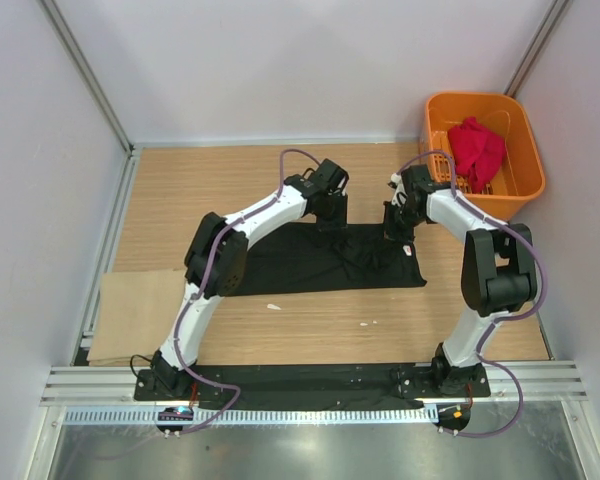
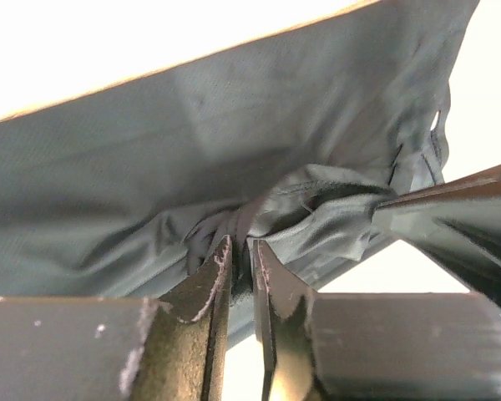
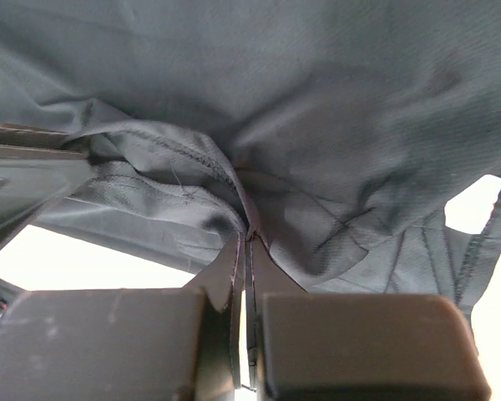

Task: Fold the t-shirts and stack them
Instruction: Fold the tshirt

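Two t-shirts counted: one black t-shirt (image 1: 310,262) lay spread on the table (image 1: 200,180), and one red t-shirt (image 1: 477,150) sat bunched in the single orange basket (image 1: 528,160) at the far right. Two grippers worked at the black t-shirt's far edge. The left gripper (image 2: 240,259) pinched a cloth fold between nearly closed fingers, and the right gripper (image 3: 247,246) was clamped tight on another fold.

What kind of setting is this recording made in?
Probably a lab robot cell, not a home: plain white panel walls on aluminium framing, a wooden tabletop, and left arm and right arm bolted to a metal rail.
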You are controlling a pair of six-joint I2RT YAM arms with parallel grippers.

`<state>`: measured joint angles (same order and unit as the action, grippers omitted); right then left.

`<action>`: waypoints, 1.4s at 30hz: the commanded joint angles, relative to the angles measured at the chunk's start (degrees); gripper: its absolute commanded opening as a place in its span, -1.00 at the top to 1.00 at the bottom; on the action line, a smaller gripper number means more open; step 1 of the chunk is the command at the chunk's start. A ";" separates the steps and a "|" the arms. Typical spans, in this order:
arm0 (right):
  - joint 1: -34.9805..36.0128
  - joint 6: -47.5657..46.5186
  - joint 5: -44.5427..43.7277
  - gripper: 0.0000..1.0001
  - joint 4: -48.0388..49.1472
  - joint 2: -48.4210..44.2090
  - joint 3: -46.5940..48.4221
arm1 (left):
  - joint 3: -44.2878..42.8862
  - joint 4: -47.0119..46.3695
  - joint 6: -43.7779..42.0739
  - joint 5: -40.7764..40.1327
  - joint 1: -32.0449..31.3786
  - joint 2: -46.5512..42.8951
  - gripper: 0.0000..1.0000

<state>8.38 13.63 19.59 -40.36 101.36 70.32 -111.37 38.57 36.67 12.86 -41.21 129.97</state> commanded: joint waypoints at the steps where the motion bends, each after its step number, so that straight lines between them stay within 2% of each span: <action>1: -0.21 -1.23 -2.45 0.96 -1.38 0.15 3.59 | -4.46 2.82 0.07 3.48 0.52 2.48 0.65; 10: -0.21 -1.15 -4.83 0.94 -2.44 2.70 7.63 | -4.55 2.92 0.42 2.52 1.13 2.30 0.55; 12: -0.21 -1.15 -5.44 0.93 -2.18 3.40 8.68 | -4.73 2.66 0.51 2.17 1.48 1.95 0.46; 13: -0.21 -1.15 -5.53 0.92 -2.18 3.75 9.12 | -4.99 2.57 0.60 1.99 1.66 1.78 0.29; 15: -0.21 -1.50 -5.88 0.92 -2.88 5.15 10.62 | -5.52 3.00 0.78 1.38 2.19 1.86 0.14; 17: -0.38 -1.67 -6.67 0.91 -2.97 5.95 11.85 | -6.22 4.23 0.69 -0.02 2.71 1.86 0.07; 22: -1.00 -1.59 -7.73 0.89 -4.11 9.46 15.36 | -4.82 4.50 0.07 -1.26 3.59 -0.07 0.04; 24: -1.18 -1.67 -8.96 0.80 -4.90 10.61 17.38 | -3.42 4.41 -0.36 -2.13 3.86 -1.56 0.05; 30: -1.44 -2.38 -11.68 0.73 -6.66 14.56 22.57 | -0.26 3.98 -1.16 -2.49 4.03 -4.55 0.05; 31: -1.53 -2.38 -11.68 0.69 -7.18 14.91 23.27 | -0.08 3.97 -0.98 -2.23 3.95 -4.64 0.05; 38: -1.44 -3.86 -15.11 0.07 -9.65 11.85 23.72 | 0.98 1.78 -0.54 2.68 3.95 -4.47 0.03; 42: -1.44 -4.23 -10.82 0.04 -9.49 6.68 19.51 | 0.98 -0.68 0.25 7.52 3.94 -2.62 0.03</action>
<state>7.01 10.57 6.85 -48.93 115.57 91.50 -110.41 41.45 37.04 15.18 -37.15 128.51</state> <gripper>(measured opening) 0.476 0.487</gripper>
